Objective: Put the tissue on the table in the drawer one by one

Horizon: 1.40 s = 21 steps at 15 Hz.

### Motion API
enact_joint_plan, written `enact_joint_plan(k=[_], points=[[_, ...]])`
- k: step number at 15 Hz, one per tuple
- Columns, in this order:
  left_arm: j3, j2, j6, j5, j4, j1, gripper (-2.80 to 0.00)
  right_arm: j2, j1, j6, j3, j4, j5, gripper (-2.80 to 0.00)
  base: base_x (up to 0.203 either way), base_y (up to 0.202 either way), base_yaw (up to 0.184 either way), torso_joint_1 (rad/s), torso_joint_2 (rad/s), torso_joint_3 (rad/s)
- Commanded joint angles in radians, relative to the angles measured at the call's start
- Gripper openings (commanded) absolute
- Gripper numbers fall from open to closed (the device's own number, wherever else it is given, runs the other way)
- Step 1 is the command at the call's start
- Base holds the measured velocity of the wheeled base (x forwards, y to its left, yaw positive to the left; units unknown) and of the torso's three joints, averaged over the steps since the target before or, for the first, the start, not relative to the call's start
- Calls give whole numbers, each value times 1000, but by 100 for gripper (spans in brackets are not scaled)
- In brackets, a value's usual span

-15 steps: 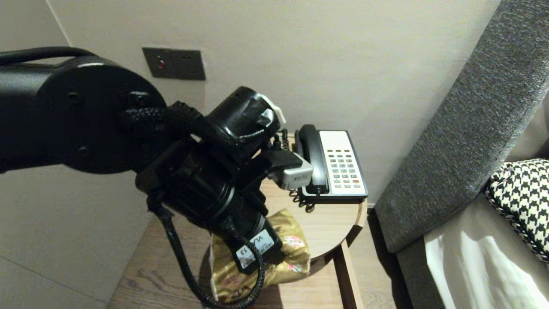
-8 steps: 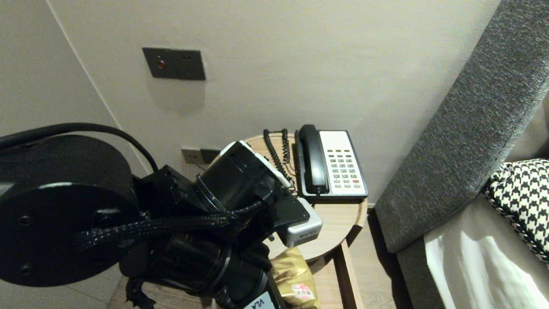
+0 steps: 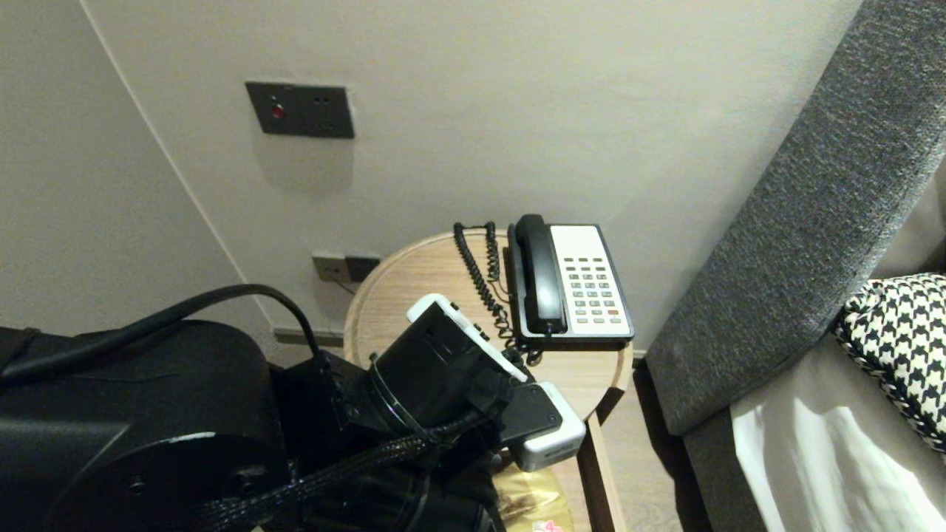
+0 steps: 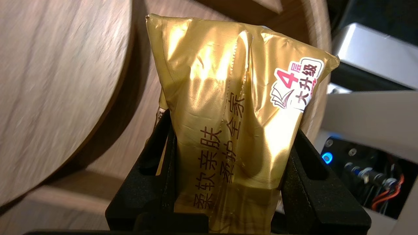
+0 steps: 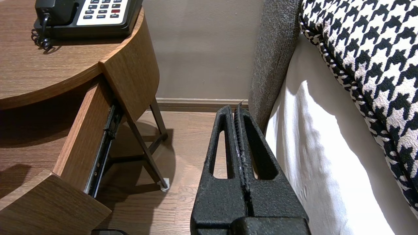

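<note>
My left gripper (image 4: 230,130) is shut on a gold foil packet (image 4: 228,91) with dark red Chinese print and a white sticker; the black fingers (image 4: 156,143) press its two sides. In the head view the left arm fills the lower left, and only a bit of the packet (image 3: 531,506) shows under the wrist at the bottom edge, in front of the round wooden table (image 3: 414,281). My right gripper (image 5: 235,109) is shut and empty, parked low above the floor between the table and the bed.
A black and white desk phone (image 3: 573,284) with a coiled cord (image 3: 477,273) sits at the table's back right. Under the tabletop a drawer (image 5: 81,140) stands pulled out. A grey headboard (image 3: 798,214) and a houndstooth pillow (image 3: 898,340) are on the right.
The left arm has sunk and drawn back toward the bottom edge of the head view, taking the gold packet down with it. The tabletop and phone cord are uncovered. The right arm is still.
</note>
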Motion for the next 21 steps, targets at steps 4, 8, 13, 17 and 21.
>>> enact_joint_plan(k=[4,8,13,17,21], points=[[127,5,6,-12,-147,-7,-280,-1,0,0,40,-1,0,-280,0,0,0,0,0,0],[192,12,4,-18,-213,-14,-280,-1,0,0,40,-1,0,-280,0,0,0,0,0,0],[204,52,2,-58,-266,-15,-280,-1,0,0,40,-1,0,-280,0,0,0,0,0,0],[247,88,-5,-58,-358,-14,-280,-1,0,0,40,-1,0,-280,0,0,0,0,0,0],[268,126,-6,-58,-419,-14,-280,-1,0,0,40,-1,0,-280,0,0,0,0,0,0]])
